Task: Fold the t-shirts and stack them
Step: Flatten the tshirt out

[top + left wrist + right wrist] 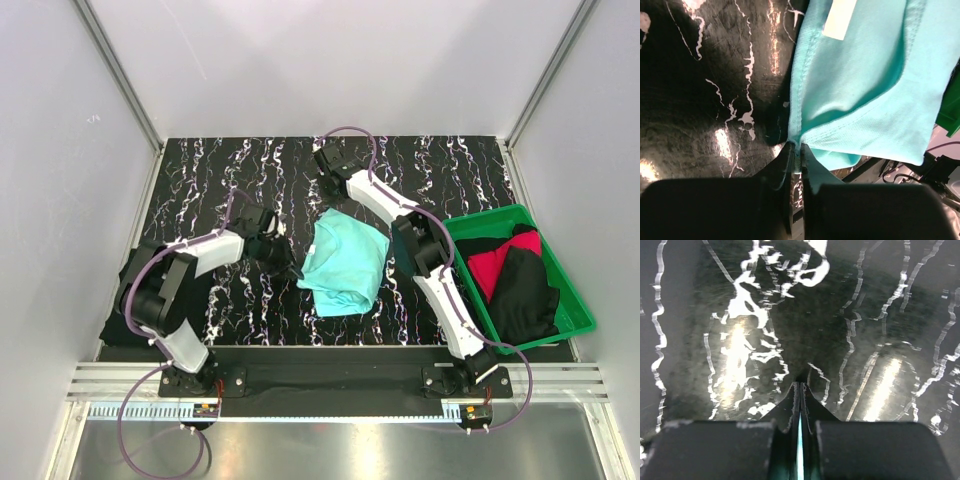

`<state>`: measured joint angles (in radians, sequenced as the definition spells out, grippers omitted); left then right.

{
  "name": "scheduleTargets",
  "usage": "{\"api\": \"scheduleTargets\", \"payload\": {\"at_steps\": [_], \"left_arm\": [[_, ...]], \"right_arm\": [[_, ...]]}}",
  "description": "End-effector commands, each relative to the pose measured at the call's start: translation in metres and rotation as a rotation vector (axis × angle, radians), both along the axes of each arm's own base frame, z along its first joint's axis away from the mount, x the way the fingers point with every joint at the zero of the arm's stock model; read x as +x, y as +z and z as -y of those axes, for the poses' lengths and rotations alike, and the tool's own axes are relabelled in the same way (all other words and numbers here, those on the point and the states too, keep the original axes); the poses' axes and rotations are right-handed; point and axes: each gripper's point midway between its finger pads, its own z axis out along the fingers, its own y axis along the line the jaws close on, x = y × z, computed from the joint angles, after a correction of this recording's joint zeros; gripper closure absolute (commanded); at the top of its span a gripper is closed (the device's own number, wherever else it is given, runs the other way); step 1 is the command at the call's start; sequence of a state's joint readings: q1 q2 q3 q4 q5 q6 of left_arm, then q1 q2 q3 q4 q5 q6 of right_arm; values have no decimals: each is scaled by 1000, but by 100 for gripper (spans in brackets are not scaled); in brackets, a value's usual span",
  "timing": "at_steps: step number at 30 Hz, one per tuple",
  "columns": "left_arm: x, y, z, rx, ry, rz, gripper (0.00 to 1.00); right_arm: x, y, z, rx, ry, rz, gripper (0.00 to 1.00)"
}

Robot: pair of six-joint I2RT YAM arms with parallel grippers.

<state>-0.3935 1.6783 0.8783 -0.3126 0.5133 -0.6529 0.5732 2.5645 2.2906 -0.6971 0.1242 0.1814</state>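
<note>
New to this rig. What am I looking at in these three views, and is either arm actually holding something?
Two small robot arms are bolted at the near edge of a table covered by a black marbled mat. The wide picture comes from a fixed camera above and behind them; the other two come from cameras on each wrist, looking past the fingers.

A turquoise t-shirt lies crumpled mid-mat. A green tray on the right holds black and red-pink shirts.

The left gripper is shut on the turquoise shirt's hem. The right gripper is shut too, over bare mat; a thin turquoise sliver shows between its fingers, possibly cloth, but I cannot confirm it.
</note>
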Motion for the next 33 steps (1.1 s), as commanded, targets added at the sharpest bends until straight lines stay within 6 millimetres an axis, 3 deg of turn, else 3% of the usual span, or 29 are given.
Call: {"api": "scheduleTargets", "payload": {"at_steps": [1, 3, 5, 6, 8, 11, 12, 13, 15, 16, 18, 19, 20, 21, 23, 24, 25, 26, 27, 28, 29, 30, 31, 33], "left_arm": [[24, 40, 1, -9, 6, 135, 96], [30, 61, -3, 14, 10, 188, 98], [38, 76, -10, 53, 20, 245, 100], [43, 93, -11, 59, 24, 277, 100], [50, 122, -16, 81, 31, 363, 100], [62, 179, -19, 77, 26, 497, 100], [67, 210, -17, 57, 23, 559, 100], [67, 228, -15, 41, 3, 603, 100], [65, 278, -14, 1, -1, 710, 100], [63, 291, -15, -7, -5, 742, 100], [56, 321, -14, -47, -10, 802, 100], [51, 328, -12, -73, -13, 805, 100], [48, 335, -12, -88, -10, 817, 100], [46, 349, -12, -110, -4, 843, 100], [42, 365, -9, -157, 4, 855, 100], [42, 381, -6, -187, 7, 883, 100], [39, 392, -2, -230, 10, 876, 100], [38, 401, 3, -261, -1, 880, 100], [30, 425, 10, -321, -33, 910, 100], [33, 429, 17, -350, -34, 885, 100], [22, 451, 27, -394, -63, 919, 100], [18, 457, 34, -411, -81, 924, 100], [16, 458, 43, -426, -98, 915, 100], [0, 454, 63, -457, -160, 883, 100]], "right_arm": [[8, 39, 15, -52, -57, 74, 100], [21, 75, 23, -69, -100, 164, 100], [32, 125, 24, -44, -124, 269, 100], [36, 144, 28, -47, -143, 314, 100], [44, 200, 33, -19, -164, 427, 100], [43, 278, 51, -7, -205, 581, 100], [42, 298, 60, -11, -229, 622, 100], [35, 336, 69, 25, -250, 685, 100], [29, 373, 76, 91, -253, 749, 100], [19, 395, 79, 127, -246, 779, 100], [10, 408, 71, 184, -181, 784, 100], [-3, 425, 72, 229, -176, 794, 100], [-8, 429, 72, 255, -170, 790, 100], [-12, 422, 69, 265, -153, 763, 97], [-28, 436, 71, 314, -144, 760, 89], [-32, 423, 65, 319, -110, 716, 87], [-46, 434, 68, 356, -103, 716, 85], [-52, 432, 67, 371, -91, 699, 83], [-57, 412, 62, 369, -62, 643, 80], [-68, 417, 66, 388, -65, 637, 77], [-72, 410, 68, 382, -63, 618, 74], [-75, 385, 66, 360, -49, 567, 71], [-85, 388, 69, 359, -33, 572, 62], [-90, 364, 69, 328, 0, 526, 59]]}}
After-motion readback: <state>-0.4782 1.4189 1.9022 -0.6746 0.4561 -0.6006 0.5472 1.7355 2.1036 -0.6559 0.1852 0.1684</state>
